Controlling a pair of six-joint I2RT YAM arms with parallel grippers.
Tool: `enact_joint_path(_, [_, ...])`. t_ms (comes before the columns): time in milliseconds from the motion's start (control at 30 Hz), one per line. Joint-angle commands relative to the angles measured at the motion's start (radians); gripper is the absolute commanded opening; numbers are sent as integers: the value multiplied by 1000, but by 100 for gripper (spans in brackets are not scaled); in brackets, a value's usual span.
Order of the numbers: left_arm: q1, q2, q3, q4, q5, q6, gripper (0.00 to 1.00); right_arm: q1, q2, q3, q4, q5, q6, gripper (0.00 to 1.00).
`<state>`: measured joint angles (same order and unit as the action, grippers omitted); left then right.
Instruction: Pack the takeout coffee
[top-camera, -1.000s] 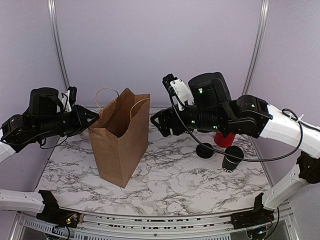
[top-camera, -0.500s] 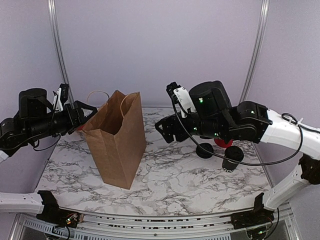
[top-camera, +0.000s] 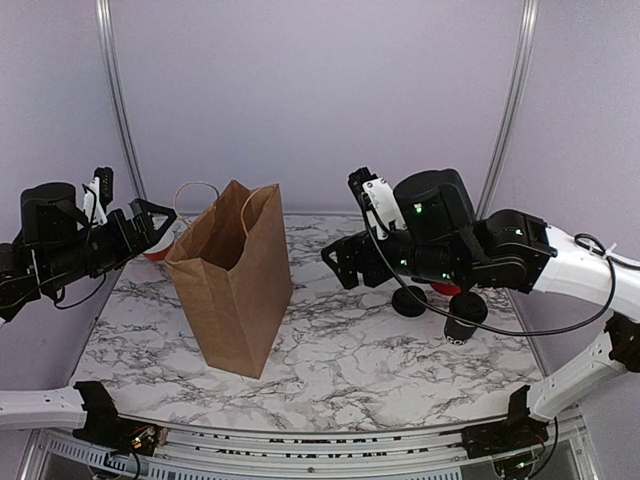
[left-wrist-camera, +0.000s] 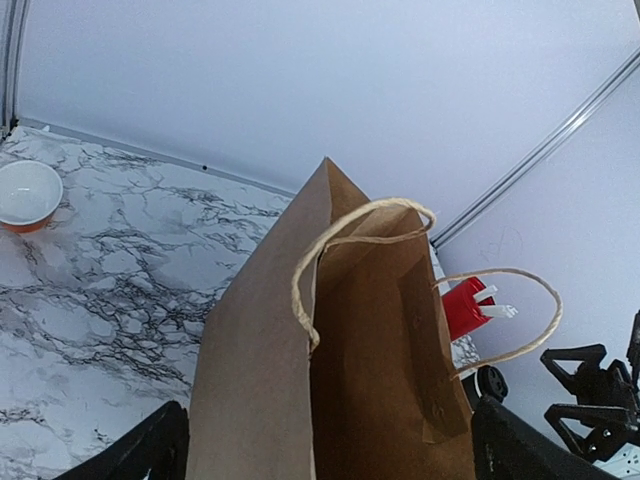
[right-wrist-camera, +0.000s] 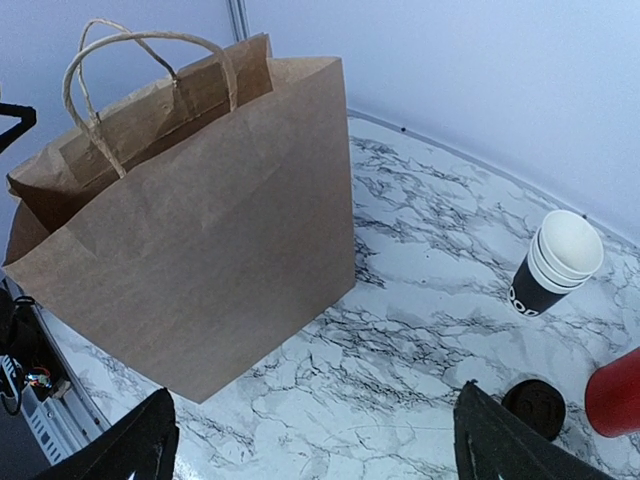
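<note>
The coffee cup (top-camera: 465, 320) stands upright on the right side of the surface (top-camera: 360, 370), toward the front. Another lid (top-camera: 408, 300) lies flat just beside it, apart from it, on the side toward the bag. The drink looks capped but not packed yet. A red tub (top-camera: 447, 288) stands just behind the two, mostly hidden by the right arm. A stack of cups (right-wrist-camera: 558, 262) stands farther back and shows only from the right wrist.

The paper bag (top-camera: 230, 280) stands upright left of the middle, its mouth open and its two handles raised and apart, which leaves a free way in from above. What the left wrist view shows of its inside holds nothing; its bottom is out of sight.

The left hand (top-camera: 158, 225) hangs at the height of the bag's rim, just to its left, fingers spread wide and touching nothing. From there, I judge, it could steady the bag or hold the mouth open. The right hand (top-camera: 335, 268) hovers above the surface between bag and lid, likewise wide and empty. It is the nearer one to cup and lid, so the pick-up most likely falls to it. A bowl (left-wrist-camera: 28, 193) sits at the far left, out of the way.
</note>
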<state>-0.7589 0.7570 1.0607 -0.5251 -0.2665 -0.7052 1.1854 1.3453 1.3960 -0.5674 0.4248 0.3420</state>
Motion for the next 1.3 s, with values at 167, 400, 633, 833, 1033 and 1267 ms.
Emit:
enact_joint_path(167, [35, -3, 32, -120, -216, 59, 99, 3, -64, -55, 24, 32, 45, 99])
enact_joint_path(400, [187, 37, 24, -133, -128, 90, 99, 3, -99, -86, 21, 45, 64, 100])
enact_joint_path(633, [455, 51, -96, -73, 199, 91, 99, 2, -147, -118, -14, 79, 83, 100])
enact_joint_path(833, [523, 70, -264, 20, 331, 57, 99, -25, -205, -177, -62, 127, 117, 100])
enact_joint_path(1033, [522, 93, -451, 122, 396, 22, 98, -121, -275, -309, -74, 65, 152, 100])
enact_joint_path(1267, [477, 129, -646, 287, 439, -64, 98, -160, -289, -382, -71, 24, 167, 100])
